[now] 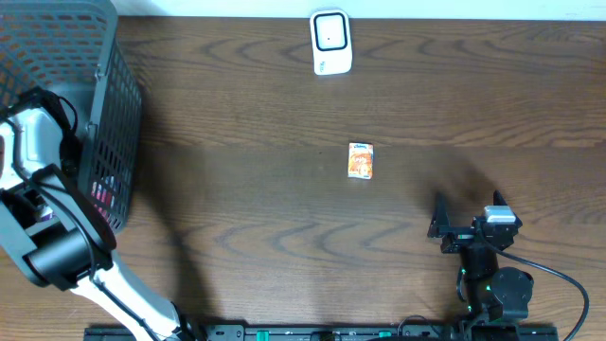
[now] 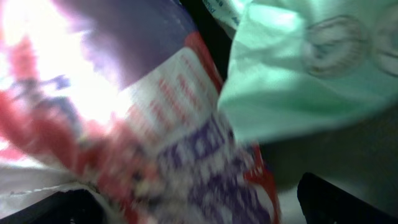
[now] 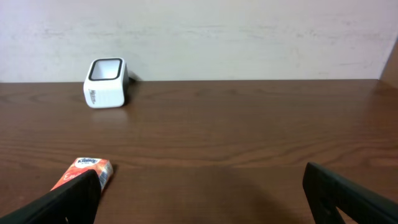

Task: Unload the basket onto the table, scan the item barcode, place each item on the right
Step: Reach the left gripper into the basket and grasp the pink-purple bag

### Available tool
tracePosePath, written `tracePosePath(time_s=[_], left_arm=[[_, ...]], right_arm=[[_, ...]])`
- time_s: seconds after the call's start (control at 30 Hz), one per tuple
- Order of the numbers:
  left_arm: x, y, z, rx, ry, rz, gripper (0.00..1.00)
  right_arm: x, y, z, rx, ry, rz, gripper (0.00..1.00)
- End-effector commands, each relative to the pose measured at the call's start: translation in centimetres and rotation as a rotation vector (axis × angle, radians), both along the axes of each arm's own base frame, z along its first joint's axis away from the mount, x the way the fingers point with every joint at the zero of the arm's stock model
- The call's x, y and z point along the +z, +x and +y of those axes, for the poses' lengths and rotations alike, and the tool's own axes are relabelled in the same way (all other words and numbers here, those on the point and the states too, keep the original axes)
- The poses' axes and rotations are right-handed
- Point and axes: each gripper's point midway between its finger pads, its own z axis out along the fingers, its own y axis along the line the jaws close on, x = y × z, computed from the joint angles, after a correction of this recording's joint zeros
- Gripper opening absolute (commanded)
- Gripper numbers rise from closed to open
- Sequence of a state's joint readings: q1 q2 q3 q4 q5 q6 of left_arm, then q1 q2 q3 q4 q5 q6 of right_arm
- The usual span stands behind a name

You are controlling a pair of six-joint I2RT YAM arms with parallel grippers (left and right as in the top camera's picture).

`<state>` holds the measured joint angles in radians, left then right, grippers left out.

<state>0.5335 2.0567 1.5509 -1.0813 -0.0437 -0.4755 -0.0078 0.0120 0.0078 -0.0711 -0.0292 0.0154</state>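
At the overhead view's upper left, the grey wire-mesh basket point(image 1: 118, 123) is cut off by the frame's edges, and the left tool point(image 2: 199, 208) is reaching inside it. Its wrist view is a close blur: a red, white and purple printed packet point(image 2: 155, 143) and a pale green wrapper point(image 2: 292, 74), lettering unreadable. The small orange packet point(image 1: 361, 160) at mid-frame overhead carries print too small to read.

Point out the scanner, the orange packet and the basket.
scanner point(image 1: 330, 35), overhead view, its dark-framed window.
orange packet point(image 1: 361, 161), overhead view, middle of its top face.
basket point(image 1: 118, 142), overhead view, its mesh side wall.
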Motion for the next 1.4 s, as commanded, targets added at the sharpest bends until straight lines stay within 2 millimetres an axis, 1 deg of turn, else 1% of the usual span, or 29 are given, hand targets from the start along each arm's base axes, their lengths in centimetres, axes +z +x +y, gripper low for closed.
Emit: tracePosePath(time_s=[0.0, 0.03, 0.1, 0.23, 0.3, 0.4, 0.5, 0.57, 0.63, 0.73, 0.83, 0.87, 0.93, 0.97, 1.03, 1.1, 1.17, 1.2, 1.27, 1.33, 1.37], left_arm=[[-2.4, -1.5, 0.3, -0.001, -0.004, 0.104, 0.66], [-2.6, -1.6, 0.3, -0.013, -0.009, 0.110, 0.43], [-2.7, -1.5, 0.4, -0.044, -0.011, 0.107, 0.09], [-1.2, -1.0, 0.9, -0.048, 0.008, 0.079, 0.07], [0.4, -0.6, 1.2, -0.047, 0.024, 0.053, 0.07], [3.8, 0.3, 1.7, -0.045, 0.070, -0.019, 0.07], [8.8, 1.6, 2.2, -0.040, 0.144, -0.156, 0.07], [12.1, 2.4, 2.3, -0.039, 0.188, -0.267, 0.08], [15.9, 3.2, 2.2, -0.042, 0.236, -0.402, 0.07], [21.6, 3.7, 1.9, -0.049, 0.320, -0.591, 0.07], [27.6, 3.8, 1.4, -0.028, 0.407, -0.795, 0.08], [30.9, 3.7, 0.8, -0.016, 0.448, -0.903, 0.07], [34.5, 4.2, -0.8, -0.059, 0.457, -1.045, 0.07], [36.2, 4.5, -2.1, -0.098, 0.444, -1.122, 0.07], [38.9, 5.1, -4.5, -0.172, 0.414, -1.237, 0.07], [41.8, 5.7, -7.4, -0.260, 0.388, -1.362, 0.07], [44.0, 6.1, -10.1, -0.343, 0.369, -1.452, 0.07], [44.9, 6.2, -11.7, -0.398, 0.362, -1.489, 0.07], [45.7, 6.4, -14.9, -0.518, 0.343, -1.527, 0.07], [45.5, 6.8, -18.8, -0.661, 0.310, -1.533, 0.07], [45.0, 7.0, -20.8, -0.737, 0.287, -1.528, 0.07]], right_arm=[[-0.1, 0.0, 0.0, -0.001, 0.013, 0.001, 0.99], [-0.1, 0.0, 0.0, -0.001, 0.013, 0.001, 0.99], [-0.1, 0.0, 0.0, -0.001, 0.013, 0.001, 0.99], [-0.1, 0.0, 0.0, -0.001, 0.013, 0.001, 0.99], [-0.1, 0.0, 0.0, -0.001, 0.013, 0.002, 0.99], [-0.1, 0.0, 0.0, -0.001, 0.013, 0.002, 0.99], [-0.1, 0.0, 0.0, -0.001, 0.013, 0.001, 0.99], [-0.1, 0.0, 0.0, -0.001, 0.013, 0.001, 0.99], [-0.1, 0.0, 0.0, -0.001, 0.013, 0.001, 0.99], [-0.1, 0.0, 0.0, -0.001, 0.013, 0.001, 0.99], [-0.1, 0.0, 0.0, -0.001, 0.013, 0.001, 0.99], [-0.1, 0.0, 0.0, -0.001, 0.013, 0.001, 0.99], [-0.1, 0.0, 0.0, -0.001, 0.013, 0.001, 0.99], [-0.1, 0.0, 0.0, -0.001, 0.013, 0.001, 0.99], [-0.1, 0.0, 0.0, -0.001, 0.013, 0.001, 0.99], [-0.1, 0.0, 0.0, -0.001, 0.013, 0.001, 0.99], [-0.1, 0.0, 0.0, -0.001, 0.013, 0.001, 0.99], [-0.1, 0.0, 0.0, -0.001, 0.013, 0.001, 0.99], [-0.1, 0.0, 0.0, -0.001, 0.013, 0.001, 0.99], [-0.1, 0.0, 0.0, -0.001, 0.013, 0.002, 0.99], [-0.1, 0.0, 0.0, -0.001, 0.013, 0.001, 0.99]])
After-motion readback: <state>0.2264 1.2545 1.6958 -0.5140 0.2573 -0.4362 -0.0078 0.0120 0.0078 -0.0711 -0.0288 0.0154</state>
